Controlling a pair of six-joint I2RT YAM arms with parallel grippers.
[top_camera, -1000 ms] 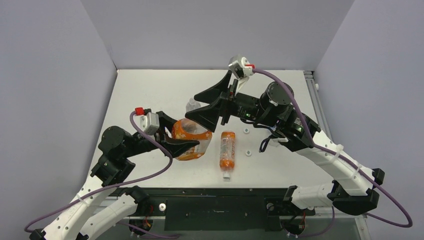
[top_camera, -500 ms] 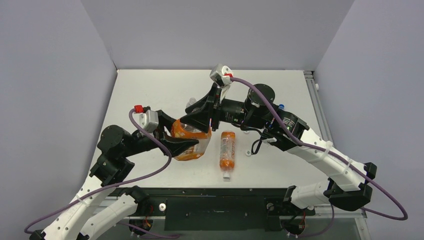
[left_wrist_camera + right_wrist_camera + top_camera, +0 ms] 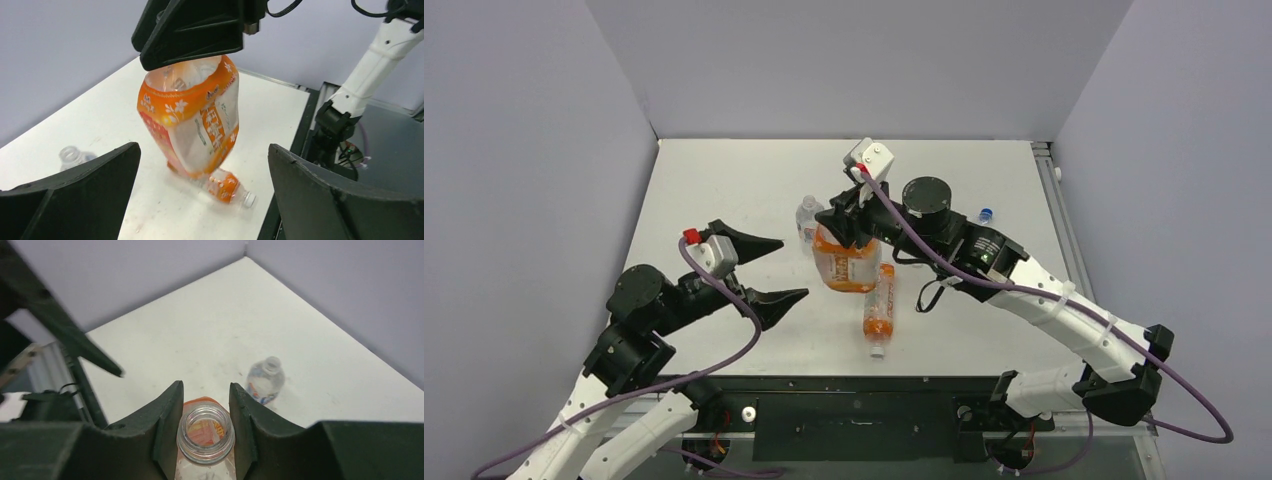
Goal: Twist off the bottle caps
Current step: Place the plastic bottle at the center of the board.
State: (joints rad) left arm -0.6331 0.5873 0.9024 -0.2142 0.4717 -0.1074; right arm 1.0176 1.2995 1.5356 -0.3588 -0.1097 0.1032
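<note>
The wide orange bottle point(image 3: 844, 268) hangs tilted, its mouth point(image 3: 206, 431) uncapped. My right gripper point(image 3: 206, 426) is shut on its neck from the right, and also shows as the right gripper point(image 3: 844, 222) in the top view. My left gripper point(image 3: 766, 270) stands wide open to the bottle's left, apart from it, with nothing between its fingers point(image 3: 75, 195). The slim orange bottle point(image 3: 879, 298) lies on the table just right of the wide bottle point(image 3: 195, 120), its white cap point(image 3: 248, 199) still on. An uncapped clear bottle point(image 3: 266, 380) stands upright beyond. A blue cap point(image 3: 985, 214) lies loose at the right.
The white table point(image 3: 724, 180) is closed in by grey walls on three sides. A black base rail point(image 3: 854, 400) runs along the near edge. The right arm point(image 3: 1044, 310) reaches across the right half of the table.
My left gripper let go of the wide orange bottle, opened wide and drew back to the near left. My right gripper closed on the bottle's neck and carried it to the right.
</note>
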